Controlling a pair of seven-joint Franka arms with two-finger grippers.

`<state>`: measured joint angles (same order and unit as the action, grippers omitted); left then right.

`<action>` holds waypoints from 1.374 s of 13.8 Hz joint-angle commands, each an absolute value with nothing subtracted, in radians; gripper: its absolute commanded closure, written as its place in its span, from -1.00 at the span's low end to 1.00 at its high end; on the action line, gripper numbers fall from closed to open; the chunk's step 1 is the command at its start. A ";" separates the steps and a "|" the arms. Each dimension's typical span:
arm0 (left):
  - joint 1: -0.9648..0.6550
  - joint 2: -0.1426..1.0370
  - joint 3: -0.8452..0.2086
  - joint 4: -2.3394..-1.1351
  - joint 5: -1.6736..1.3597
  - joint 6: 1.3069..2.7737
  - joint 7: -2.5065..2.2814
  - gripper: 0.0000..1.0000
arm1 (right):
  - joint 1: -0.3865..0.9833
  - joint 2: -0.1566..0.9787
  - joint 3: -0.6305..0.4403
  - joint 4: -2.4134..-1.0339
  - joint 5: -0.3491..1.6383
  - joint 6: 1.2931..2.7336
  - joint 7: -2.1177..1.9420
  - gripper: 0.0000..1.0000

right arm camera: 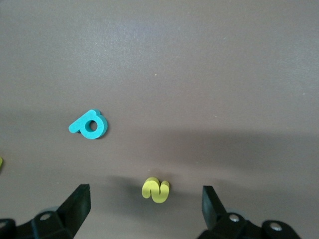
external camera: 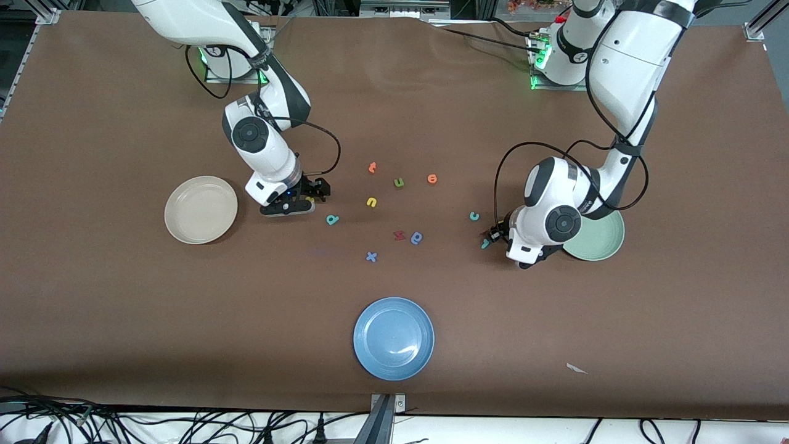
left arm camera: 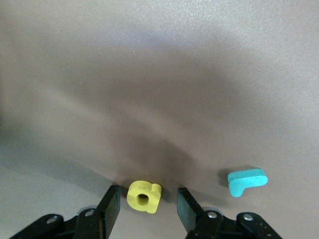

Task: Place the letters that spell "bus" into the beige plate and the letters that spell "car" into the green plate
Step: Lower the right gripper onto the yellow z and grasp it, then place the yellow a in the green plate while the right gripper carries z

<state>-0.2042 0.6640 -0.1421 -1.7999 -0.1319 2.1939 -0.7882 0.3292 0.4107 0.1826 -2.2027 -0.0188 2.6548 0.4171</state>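
Note:
My left gripper (left arm camera: 147,193) is down at the table beside the green plate (external camera: 609,239), open, with the yellow "a" (left arm camera: 143,196) between its fingers and a gap on each side. The teal "r" (left arm camera: 246,181) lies just beside it, and the teal "c" (external camera: 474,216) a little farther from the front camera. My right gripper (right arm camera: 145,192) stands wide open around the yellow "s" (right arm camera: 155,189), next to the beige plate (external camera: 201,209). The teal "b" (right arm camera: 89,124) lies close by. The yellow "u" (external camera: 372,201) lies mid-table. Both plates show no letters in them.
Mid-table lie a green "u" (external camera: 399,182), two orange letters (external camera: 372,167) (external camera: 432,179), a red letter (external camera: 399,235), a blue round letter (external camera: 416,238) and a blue "x" (external camera: 371,256). A blue plate (external camera: 394,338) sits nearer the front camera. The left arm covers part of the green plate.

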 commanded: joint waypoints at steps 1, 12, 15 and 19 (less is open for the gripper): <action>-0.193 0.647 -0.141 -1.836 -0.147 2.201 -0.749 0.15 | 0.328 0.416 0.184 -2.220 -0.060 2.677 0.439 -0.99; -0.167 0.577 -0.133 -1.798 -0.146 2.096 -0.640 0.71 | 0.330 0.445 0.186 -2.237 -0.069 2.734 0.439 -0.62; -0.100 0.502 -0.133 -1.766 -0.146 1.912 -0.516 0.71 | 0.330 0.448 0.186 -2.238 -0.086 2.738 0.439 -0.51; -0.025 0.469 -0.133 -1.769 -0.063 1.818 -0.411 0.71 | 0.330 0.453 0.187 -2.238 -0.086 2.740 0.439 -0.33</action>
<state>-0.0541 0.4835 -0.1306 -1.7496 -0.1088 1.8384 -0.4636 0.3296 0.4530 0.1826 -2.2253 -0.0643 2.7148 0.4188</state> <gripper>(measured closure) 0.709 0.282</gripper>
